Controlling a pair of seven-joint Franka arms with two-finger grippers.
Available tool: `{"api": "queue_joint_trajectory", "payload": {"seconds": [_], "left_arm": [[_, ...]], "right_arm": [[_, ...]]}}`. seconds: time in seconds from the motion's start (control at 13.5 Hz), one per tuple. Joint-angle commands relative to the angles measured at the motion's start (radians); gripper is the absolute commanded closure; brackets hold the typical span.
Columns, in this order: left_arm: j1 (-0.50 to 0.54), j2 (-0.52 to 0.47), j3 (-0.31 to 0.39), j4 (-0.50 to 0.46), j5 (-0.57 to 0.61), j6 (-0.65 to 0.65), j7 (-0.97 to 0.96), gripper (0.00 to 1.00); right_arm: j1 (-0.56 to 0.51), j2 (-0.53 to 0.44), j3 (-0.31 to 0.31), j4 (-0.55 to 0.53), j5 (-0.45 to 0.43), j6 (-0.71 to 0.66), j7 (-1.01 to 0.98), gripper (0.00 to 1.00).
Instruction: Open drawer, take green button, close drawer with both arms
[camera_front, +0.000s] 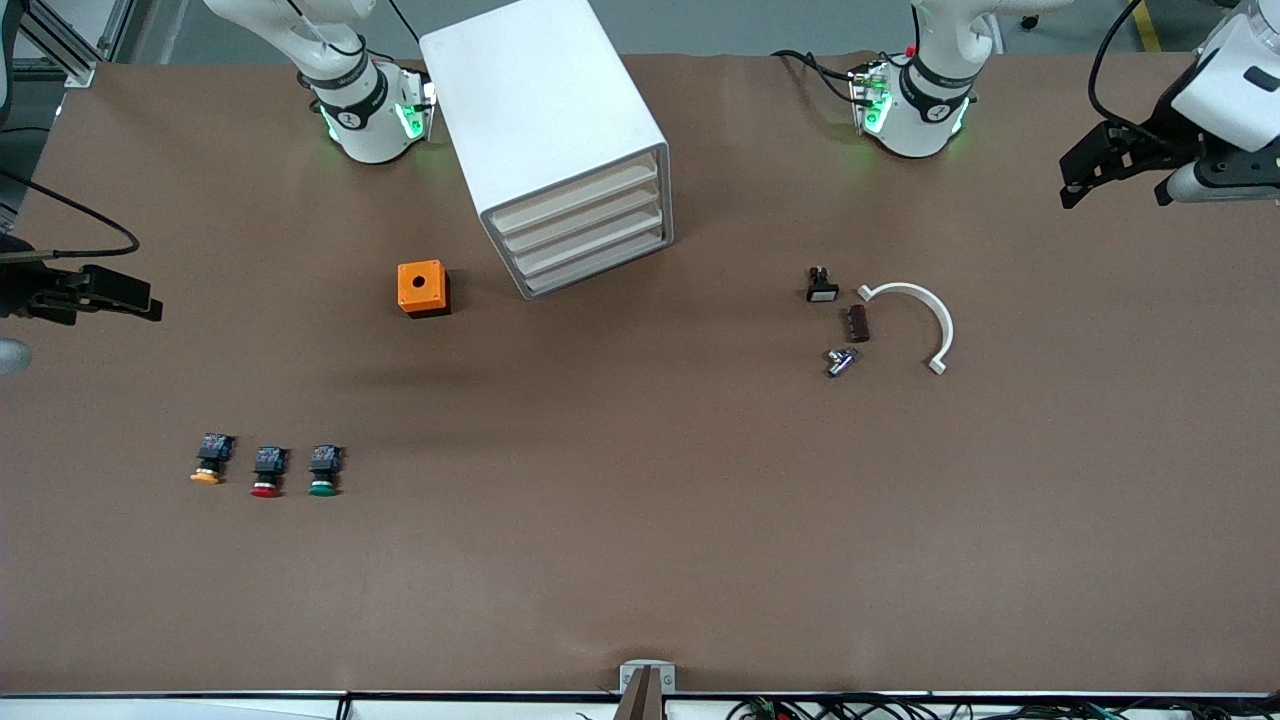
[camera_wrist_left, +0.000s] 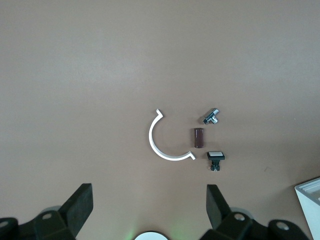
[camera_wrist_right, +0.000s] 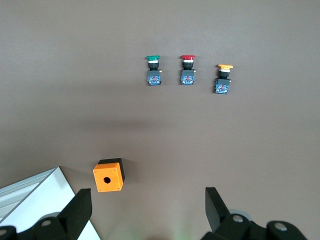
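The white cabinet (camera_front: 545, 110) stands between the two arm bases, and its four cream drawer fronts (camera_front: 585, 228) are all pushed in. The green-capped button (camera_front: 323, 472) (camera_wrist_right: 153, 70) lies on the table nearer the front camera, toward the right arm's end, beside a red-capped one (camera_front: 266, 473) and an orange-capped one (camera_front: 208, 462). My right gripper (camera_front: 135, 300) (camera_wrist_right: 148, 196) hangs open and empty over the table's edge at the right arm's end. My left gripper (camera_front: 1115, 185) (camera_wrist_left: 149, 195) hangs open and empty over the left arm's end.
An orange box with a round hole (camera_front: 423, 288) sits beside the cabinet, toward the right arm's end. Toward the left arm's end lie a white half ring (camera_front: 925, 310), a small black switch (camera_front: 822, 287), a brown block (camera_front: 857, 323) and a metal fitting (camera_front: 840, 361).
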Motion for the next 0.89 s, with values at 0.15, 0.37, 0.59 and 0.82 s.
{"api": "queue_joint_trajectory", "payload": {"seconds": [0.15,0.37,0.59,0.82], "left_arm": [[0.013,-0.016,-0.006,-0.017,-0.009,0.012,0.019,0.0],[0.013,-0.016,-0.006,-0.021,-0.009,0.012,0.018,0.0],[0.013,-0.016,-0.006,-0.035,-0.009,0.027,0.018,0.0],[0.013,0.0,-0.006,-0.026,-0.011,0.041,0.018,0.0]], "right_arm": [[-0.01,-0.003,0.014,0.009,-0.022,-0.017,0.018,0.0],[-0.012,-0.002,0.014,0.009,-0.028,-0.016,0.015,0.0],[-0.012,-0.002,0.014,0.009,-0.029,-0.016,0.015,0.0],[-0.01,-0.002,0.014,0.009,-0.029,-0.016,0.013,0.0]]}}
